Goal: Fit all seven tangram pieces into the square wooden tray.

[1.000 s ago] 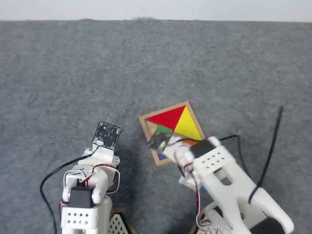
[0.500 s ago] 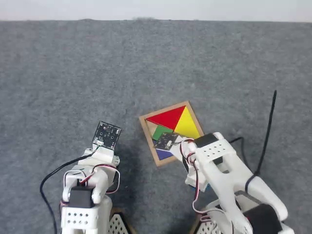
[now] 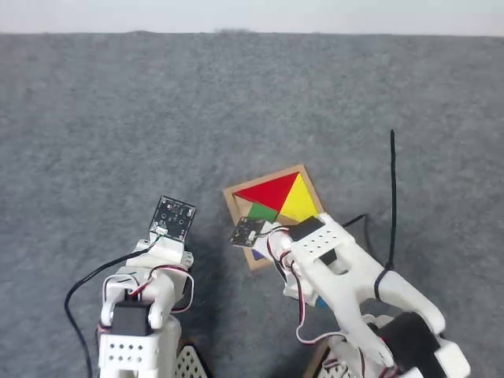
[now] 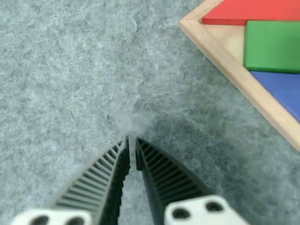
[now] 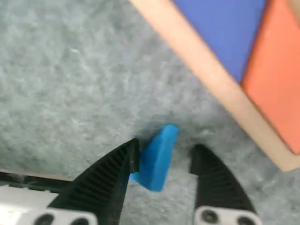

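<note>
Fig.: right claw [image 5: 166, 146] low over the grey table [image 3: 118, 118], jaws released, straddling a light-blue piece [image 5: 157, 157] that stands tilted on edge on the felt, just outside the tray [image 5: 211, 75] rim. The pc. touches one finger only, w/ a clear gap to the other, so nothing is grasped yet. Nearest inside the rim: dark-blue piece [image 5: 225, 28] and orange piece [image 5: 276, 84]. Meanwhile the left claw [image 4: 131, 140] is clenched and empty, over bare felt near another tray corner, where the red piece [image 4: 248, 11] and green piece [image 4: 272, 47] lie flat w/ a patch of bare wood btw. them and the rim. The yellow piece [image 3: 299, 203] sits against the red. Risks (est.): closing on a leaning pc. w/ one-sided contact may topple it flat or squirt it sideways; a pinch on the thin edge could let it rotate and later jam on the rim; a claw this near the rim may nudge the loose tray and unseat placed pcs.
</note>
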